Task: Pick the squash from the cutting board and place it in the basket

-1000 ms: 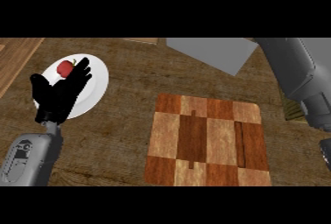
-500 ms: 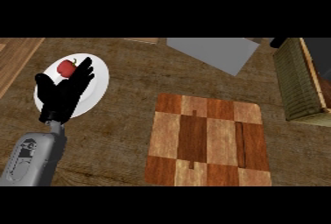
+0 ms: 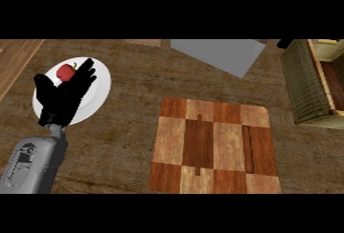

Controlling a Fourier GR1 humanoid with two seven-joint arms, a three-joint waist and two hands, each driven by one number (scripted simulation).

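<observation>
Now the left hand point(image 3: 64, 98) hovers, fingers spread, over the white plate point(image 3: 101, 89).

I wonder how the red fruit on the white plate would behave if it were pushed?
The red fruit looks round, so it would probably roll rather than slide. It is small beside the plate, so likely light. The plate looks smooth, so little would stop it.

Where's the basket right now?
In the head view the basket sits at the far right edge, just beyond the upper right corner of the wooden cutting board and apart from it.
</observation>
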